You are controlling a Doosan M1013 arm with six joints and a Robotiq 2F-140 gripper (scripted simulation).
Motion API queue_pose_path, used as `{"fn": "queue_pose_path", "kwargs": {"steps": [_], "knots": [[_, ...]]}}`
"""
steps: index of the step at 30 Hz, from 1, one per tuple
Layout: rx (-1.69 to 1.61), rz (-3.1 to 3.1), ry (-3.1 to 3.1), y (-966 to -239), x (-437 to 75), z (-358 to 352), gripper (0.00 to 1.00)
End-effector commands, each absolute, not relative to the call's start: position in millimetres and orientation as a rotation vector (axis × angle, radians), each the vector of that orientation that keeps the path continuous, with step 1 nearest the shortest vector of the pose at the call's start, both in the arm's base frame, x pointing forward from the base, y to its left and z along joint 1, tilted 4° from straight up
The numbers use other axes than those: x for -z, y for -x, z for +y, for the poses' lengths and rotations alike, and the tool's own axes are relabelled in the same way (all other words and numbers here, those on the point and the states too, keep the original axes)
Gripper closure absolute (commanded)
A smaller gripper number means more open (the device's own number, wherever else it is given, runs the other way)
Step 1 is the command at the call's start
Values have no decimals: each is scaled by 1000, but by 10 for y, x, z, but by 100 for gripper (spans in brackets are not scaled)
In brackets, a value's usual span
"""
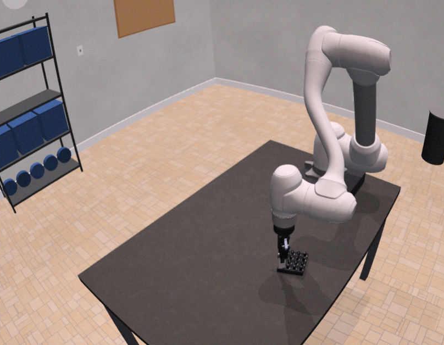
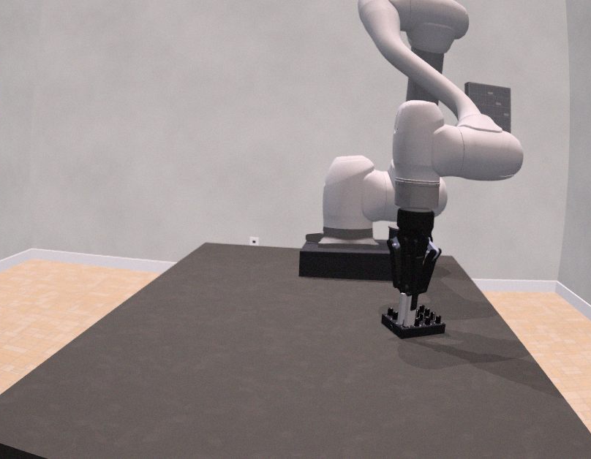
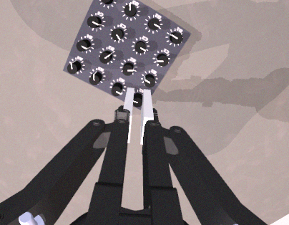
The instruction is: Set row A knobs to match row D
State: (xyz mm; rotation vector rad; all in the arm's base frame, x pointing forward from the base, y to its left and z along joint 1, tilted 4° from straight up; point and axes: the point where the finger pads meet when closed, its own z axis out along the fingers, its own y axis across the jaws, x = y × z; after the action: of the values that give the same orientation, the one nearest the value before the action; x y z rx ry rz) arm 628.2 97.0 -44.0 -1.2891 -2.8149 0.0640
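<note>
The black knob box (image 1: 291, 272) (image 2: 424, 331) (image 3: 99, 42) stands on the table. My gripper (image 1: 282, 260) (image 2: 407, 324) (image 3: 137, 99) is at its rear corner, shut on knob A1 (image 3: 138, 99), with one pale finger on each side. In the wrist view A1's line points left and slightly up. Knob D1 (image 3: 177, 38) points up-left, D2 (image 3: 153, 24) down-right and D3 (image 3: 130, 11) up. D4 is cut by the top edge. A2 (image 3: 116, 88) points down-right, A3 (image 3: 96, 79) up and A4 (image 3: 75, 67) up-left.
Knob B1 (image 3: 150, 81) is just beyond the right finger, and A2 is close beside the left finger. Rows B and C stand between rows A and D. The dark table (image 1: 200, 241) (image 2: 236, 370) carries the arm's base. A shelf rack stands far off at the left.
</note>
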Motion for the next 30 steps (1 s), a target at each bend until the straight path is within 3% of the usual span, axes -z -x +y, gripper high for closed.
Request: {"fn": "queue_pose_path", "kwargs": {"steps": [1,30], "knots": [[-67,-2789,1349,-6282,439,970,95],[-71,-2716,1494,-6282,439,970,95]]}}
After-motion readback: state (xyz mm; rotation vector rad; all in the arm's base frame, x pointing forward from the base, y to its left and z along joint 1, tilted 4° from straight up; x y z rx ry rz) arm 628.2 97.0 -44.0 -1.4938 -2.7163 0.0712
